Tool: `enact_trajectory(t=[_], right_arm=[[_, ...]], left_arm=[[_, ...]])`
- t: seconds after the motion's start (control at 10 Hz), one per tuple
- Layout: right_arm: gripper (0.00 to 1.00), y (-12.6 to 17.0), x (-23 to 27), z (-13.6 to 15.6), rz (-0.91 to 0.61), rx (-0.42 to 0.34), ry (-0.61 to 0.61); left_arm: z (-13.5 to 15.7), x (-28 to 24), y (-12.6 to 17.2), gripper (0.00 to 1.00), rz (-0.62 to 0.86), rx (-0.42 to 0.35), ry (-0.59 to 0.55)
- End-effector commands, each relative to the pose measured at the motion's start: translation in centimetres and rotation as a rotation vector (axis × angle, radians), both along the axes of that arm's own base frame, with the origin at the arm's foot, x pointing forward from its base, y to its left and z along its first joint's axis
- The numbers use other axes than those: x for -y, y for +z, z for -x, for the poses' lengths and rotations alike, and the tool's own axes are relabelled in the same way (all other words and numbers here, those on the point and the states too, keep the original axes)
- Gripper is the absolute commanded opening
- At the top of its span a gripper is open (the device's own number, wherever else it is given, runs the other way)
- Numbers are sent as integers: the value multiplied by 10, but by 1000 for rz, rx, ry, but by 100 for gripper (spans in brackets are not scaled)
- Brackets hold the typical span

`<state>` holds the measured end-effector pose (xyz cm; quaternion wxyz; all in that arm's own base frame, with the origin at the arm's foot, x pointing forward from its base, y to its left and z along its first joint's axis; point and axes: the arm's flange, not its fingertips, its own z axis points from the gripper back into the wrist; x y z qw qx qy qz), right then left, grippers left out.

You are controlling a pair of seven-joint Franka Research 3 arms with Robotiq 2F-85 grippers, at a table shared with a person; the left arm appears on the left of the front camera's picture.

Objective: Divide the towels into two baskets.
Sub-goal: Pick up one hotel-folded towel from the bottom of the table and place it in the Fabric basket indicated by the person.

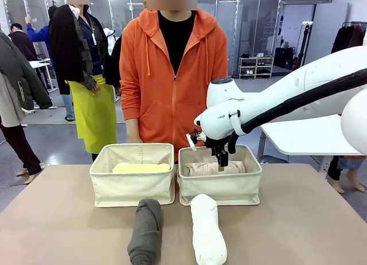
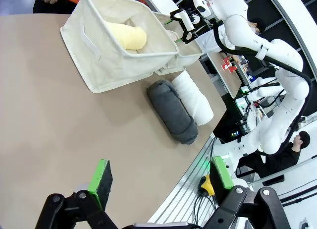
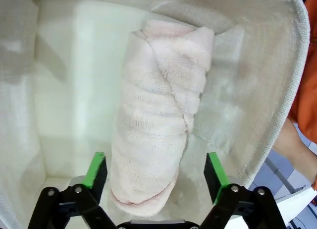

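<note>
Pink towel [image 3: 158, 115] lies between wide-spread right pincer [image 3: 156, 165].

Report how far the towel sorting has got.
Done: the yellow towel lies in the left basket and the pink towel in the right basket. In hand: nothing is gripped; the right tool hangs open over the pink towel, and the left tool is open and empty. Left: the grey towel and white towel lie on the table in front of the baskets.
</note>
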<state>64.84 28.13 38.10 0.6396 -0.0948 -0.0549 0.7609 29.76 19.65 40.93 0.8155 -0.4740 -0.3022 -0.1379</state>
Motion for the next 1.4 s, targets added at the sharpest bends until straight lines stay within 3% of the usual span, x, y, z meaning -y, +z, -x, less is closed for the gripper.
enact_trajectory(t=[0.0, 0.1, 0.2, 1.3], right_arm=[[100, 3, 1, 2, -8, -13, -11], [100, -4, 13, 2, 14, -15, -65], [100, 1, 0, 0, -1, 1, 0], [100, 1, 0, 0, -1, 1, 0]], left_arm=[[2, -2, 2, 100, 11, 19, -7], [2, -2, 2, 100, 11, 19, -7], [2, -2, 2, 100, 11, 19, -7], [2, -2, 2, 100, 11, 19, -7]])
